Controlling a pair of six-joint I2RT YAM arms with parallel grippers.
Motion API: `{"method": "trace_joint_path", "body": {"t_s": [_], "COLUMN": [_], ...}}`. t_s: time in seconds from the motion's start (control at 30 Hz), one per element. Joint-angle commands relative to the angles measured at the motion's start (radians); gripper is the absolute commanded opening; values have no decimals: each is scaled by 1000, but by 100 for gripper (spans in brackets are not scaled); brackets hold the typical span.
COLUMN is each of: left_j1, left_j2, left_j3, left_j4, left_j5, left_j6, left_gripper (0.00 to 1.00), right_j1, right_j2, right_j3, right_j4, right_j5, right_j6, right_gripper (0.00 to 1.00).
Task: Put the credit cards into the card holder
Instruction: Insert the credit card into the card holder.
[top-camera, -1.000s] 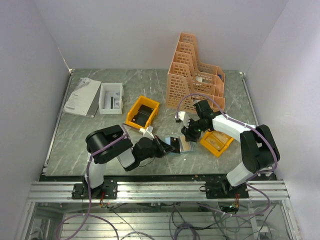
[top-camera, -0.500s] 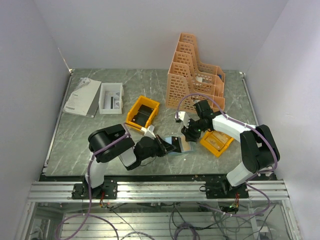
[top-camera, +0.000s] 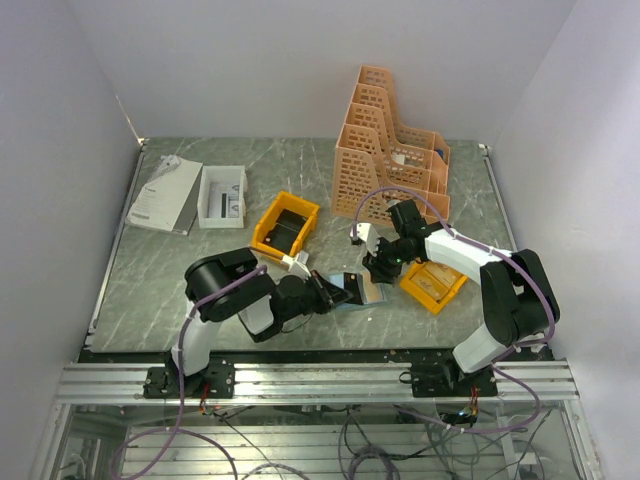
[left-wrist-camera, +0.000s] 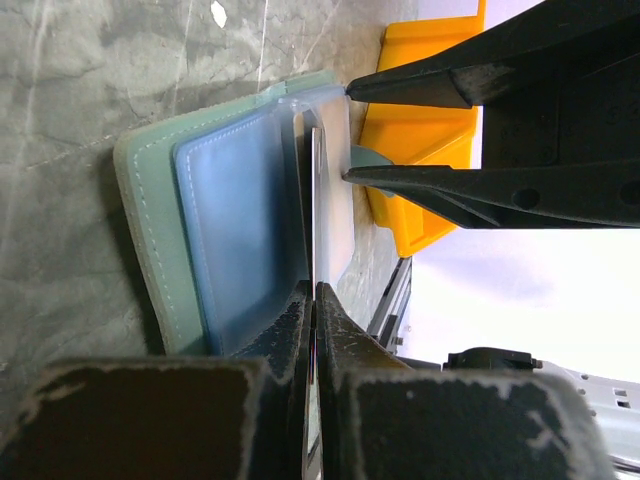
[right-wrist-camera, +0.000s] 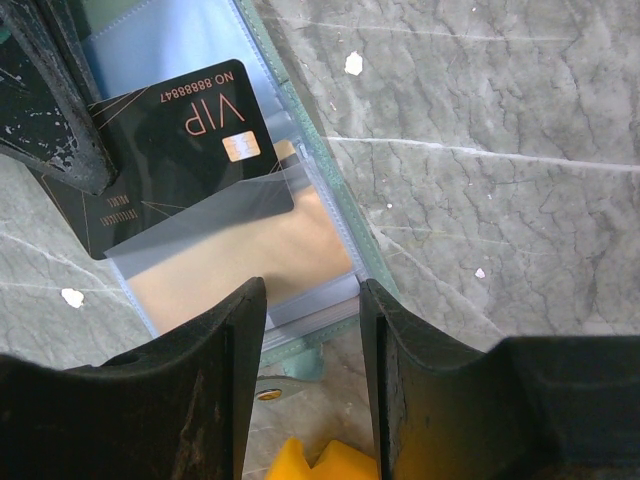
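Observation:
The card holder (top-camera: 362, 291) lies open on the table, grey-green outside (left-wrist-camera: 140, 200) with blue sleeves and a tan inside (right-wrist-camera: 240, 262). My left gripper (left-wrist-camera: 313, 292) is shut on a black credit card marked VIP (right-wrist-camera: 170, 140), seen edge-on (left-wrist-camera: 314, 200) in the left wrist view. The card's far end sits under a clear sleeve of the holder. My right gripper (right-wrist-camera: 312, 300) is part shut, its jaws gripping the holder's near edge by the snap tab (right-wrist-camera: 290, 368). From above, the left gripper (top-camera: 333, 291) and the right gripper (top-camera: 372, 273) meet over the holder.
A yellow bin (top-camera: 433, 283) with tan cards lies right of the holder, and its corner shows below the right jaws (right-wrist-camera: 320, 462). Another yellow bin (top-camera: 285, 225) sits behind the left arm. An orange file rack (top-camera: 390, 150) stands at the back. A white box (top-camera: 222, 195) and papers (top-camera: 165, 193) lie far left.
The left arm's elbow has shifted a little to the right, keeping the card at the holder. The right arm has not moved.

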Motion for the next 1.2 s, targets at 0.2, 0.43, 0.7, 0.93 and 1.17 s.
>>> {"method": "trace_joint_path", "body": {"t_s": [0.2, 0.43, 0.7, 0.93, 1.17], "left_j1": [-23, -32, -45, -56, -61], "left_j2": [79, 90, 107, 99, 88], "left_j3": [-41, -34, -23, -15, -4], "left_j4": [183, 205, 214, 195, 168], "left_j5": [-75, -98, -121, -146, -161], "left_j6": [-12, -20, -35, -43, -41], "left_gripper": [7, 7, 7, 7, 7], "right_j1": [-4, -4, -4, -3, -3], "right_j2": [28, 28, 27, 30, 36], "right_j3": [-3, -4, -3, -3, 0], "right_j4": [-24, -24, -25, -27, -30], "right_j5": [29, 29, 29, 28, 31], "right_j6": [-14, -14, -14, -15, -15], "right_gripper": [42, 42, 42, 42, 42]}}
